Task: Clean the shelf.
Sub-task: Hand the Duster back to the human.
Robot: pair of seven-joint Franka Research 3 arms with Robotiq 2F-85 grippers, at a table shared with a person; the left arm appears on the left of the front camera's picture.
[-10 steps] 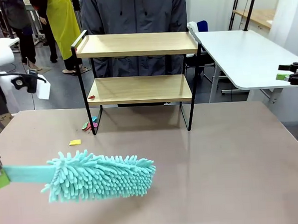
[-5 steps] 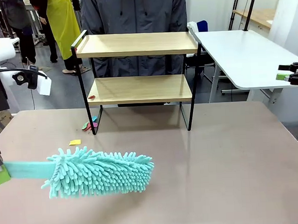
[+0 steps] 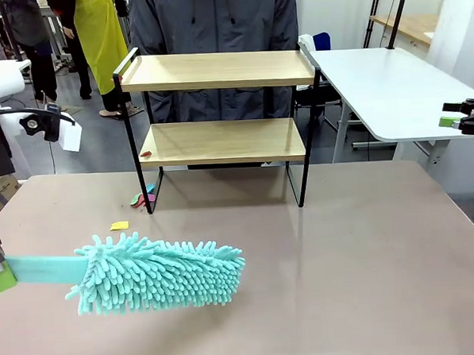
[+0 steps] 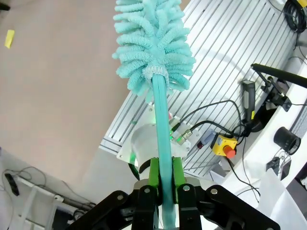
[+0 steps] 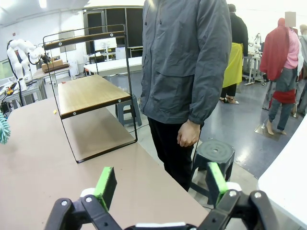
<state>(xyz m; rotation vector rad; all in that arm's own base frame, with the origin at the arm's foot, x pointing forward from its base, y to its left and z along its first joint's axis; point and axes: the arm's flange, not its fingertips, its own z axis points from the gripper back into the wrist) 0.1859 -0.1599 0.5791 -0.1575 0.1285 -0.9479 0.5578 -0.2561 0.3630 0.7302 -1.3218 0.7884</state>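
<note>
Left gripper (image 4: 163, 173) pinches the handle of the teal duster (image 4: 152, 43), plain from its wrist; the front view places the shelf (image 3: 215, 70) well beyond it, rightward. Right gripper (image 5: 158, 184) is spread wide, shelf ahead-left.

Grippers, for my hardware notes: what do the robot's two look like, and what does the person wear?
The left gripper and right gripper match: black jointed linkages with silver bolts, two fingers faced with bright green pads. The person wears a dark grey zipped jacket with gathered cuffs and black trousers.
</note>
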